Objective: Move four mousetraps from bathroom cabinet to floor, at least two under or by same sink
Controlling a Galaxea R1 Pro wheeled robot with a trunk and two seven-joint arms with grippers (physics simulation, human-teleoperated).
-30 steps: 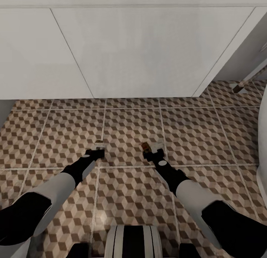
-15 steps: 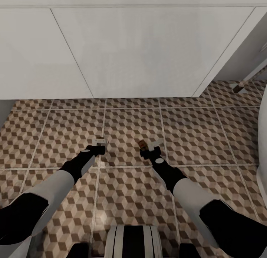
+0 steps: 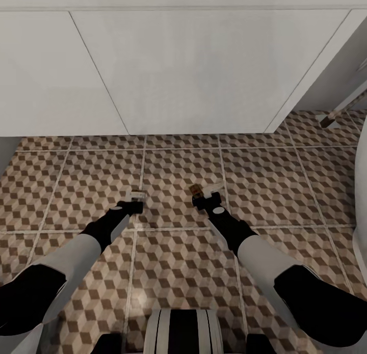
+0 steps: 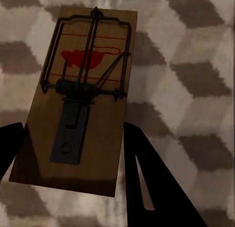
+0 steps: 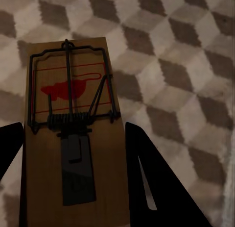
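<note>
Both arms reach low over the bathroom floor, each carrying a mousetrap. The left gripper pinches one mousetrap by its long edges, dark fingers pressed against the board's sides, wire and red spot facing the wrist camera. The right gripper clamps the second mousetrap the same way, its fingers flanking the wood. From the head camera the right-hand trap shows as a small brown board at the fingertips, and the left one is too small to make out. Neither board touches the tiles. Just ahead of both grippers runs the lower edge of a white vanity, with a strip of patterned tile showing between it and the fingertips. To the right, open floor stretches to a curved white rim.
</note>
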